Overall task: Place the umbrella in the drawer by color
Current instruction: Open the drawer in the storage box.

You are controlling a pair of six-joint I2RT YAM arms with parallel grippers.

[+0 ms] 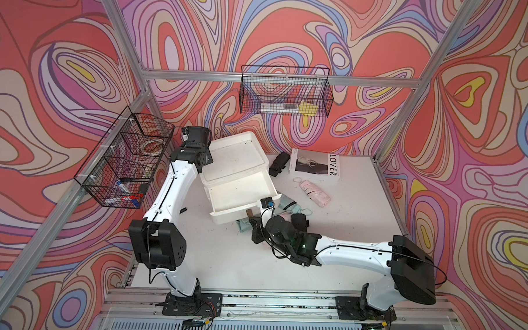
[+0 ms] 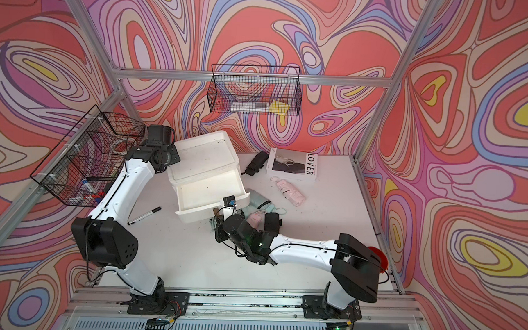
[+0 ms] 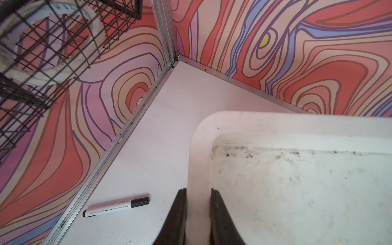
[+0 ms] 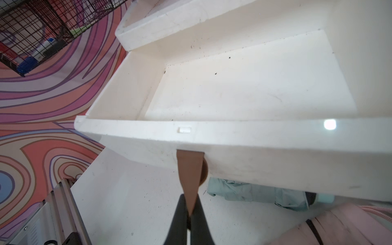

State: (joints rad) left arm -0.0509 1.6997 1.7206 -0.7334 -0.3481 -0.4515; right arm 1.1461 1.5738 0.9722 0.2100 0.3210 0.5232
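Our right end effector (image 4: 192, 212) pinches the white plastic drawer unit's (image 4: 233, 135) brown strap (image 4: 189, 169), and we'd grip the soft, light-looking pink folded umbrella (image 1: 313, 194) mid-body.

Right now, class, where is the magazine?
In both top views the magazine lies at the far edge of the table, right of the black umbrella, with the pink umbrella just in front.
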